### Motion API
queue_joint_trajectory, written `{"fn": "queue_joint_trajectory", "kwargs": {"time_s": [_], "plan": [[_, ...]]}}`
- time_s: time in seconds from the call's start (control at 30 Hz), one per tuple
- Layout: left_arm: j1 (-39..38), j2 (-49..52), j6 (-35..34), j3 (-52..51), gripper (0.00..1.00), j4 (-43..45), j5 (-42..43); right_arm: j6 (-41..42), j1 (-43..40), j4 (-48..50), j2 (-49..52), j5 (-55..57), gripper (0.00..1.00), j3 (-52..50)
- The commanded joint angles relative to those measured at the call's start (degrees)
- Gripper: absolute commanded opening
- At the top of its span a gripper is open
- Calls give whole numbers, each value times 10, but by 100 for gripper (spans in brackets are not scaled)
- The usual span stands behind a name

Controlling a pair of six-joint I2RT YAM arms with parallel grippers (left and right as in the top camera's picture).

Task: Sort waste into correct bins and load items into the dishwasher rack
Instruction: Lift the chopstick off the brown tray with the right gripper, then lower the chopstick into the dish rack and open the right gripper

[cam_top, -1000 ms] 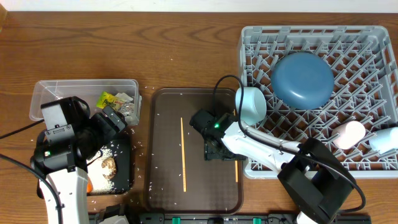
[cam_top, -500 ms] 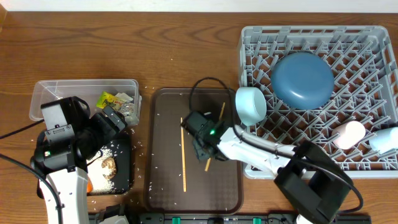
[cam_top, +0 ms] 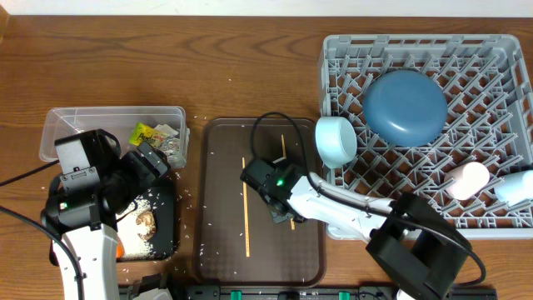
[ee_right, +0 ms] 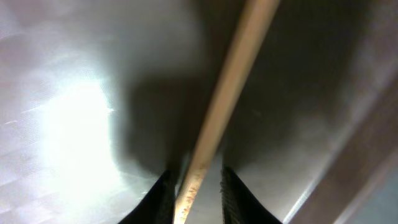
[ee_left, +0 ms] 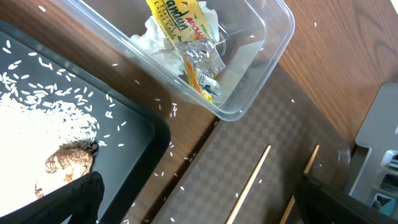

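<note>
My right gripper (cam_top: pixel 281 204) is slightly open around a wooden chopstick (cam_top: pixel 284 150) on the dark brown serving tray (cam_top: pixel 218 142); the right wrist view shows the stick (ee_right: pixel 227 93) between the fingers (ee_right: pixel 196 193). The other chopstick (cam_top: pixel 246 208) lies on that tray. My left gripper (ee_left: pixel 205 205) is open and empty, over the gap between the black tray (ee_left: pixel 134 140) and the serving tray. The black tray holds rice (ee_left: pixel 37 118), a brown lump (ee_left: pixel 68 163) and a carrot (cam_top: pixel 121 247). The clear tub (ee_left: pixel 249 106) holds the wrapper (ee_left: pixel 177 22) and crumpled paper (ee_left: pixel 155 43).
The grey rack (cam_top: pixel 500 58) at the right holds the blue plate (cam_top: pixel 405 107), a light-blue cup (cam_top: pixel 336 140) at its left edge, a white-pink cup (cam_top: pixel 466 179) and a white bowl (cam_top: pixel 516 187). Loose rice grains lie scattered on the table near the black tray.
My right gripper has moved the chopstick from the serving tray's right edge leftward toward its middle, and the stick has swung round to lie lengthwise. The left arm has not moved.
</note>
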Motion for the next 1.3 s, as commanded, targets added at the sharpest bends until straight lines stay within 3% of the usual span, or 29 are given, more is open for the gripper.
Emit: {"fn": "queue_joint_trajectory", "kwargs": {"time_s": [0.0,0.1,0.23,0.47,0.6,0.83,1.1,1.27], "plan": [[3,-4,10,13,98,0,-7,25,-17,3,21,28,38,-16],[3,-4,10,13,98,0,-7,16,-21,34,21,35,48,-16],[3,-4,10,13,98,0,-7,16,-22,72,21,41,47,-16],[3,-4,10,13,98,0,-7,16,-22,86,21,40,14,-16],[3,-4,10,13,98,0,-7,14,-22,71,21,44,1,-16],[3,-4,10,13,98,0,-7,5,-22,1,-14,49,1,24],[3,-4,10,13,98,0,-7,-59,-21,-30,-146,14,1,77],[3,-4,10,13,98,0,-7,-45,-32,-37,-236,16,1,79]]}}
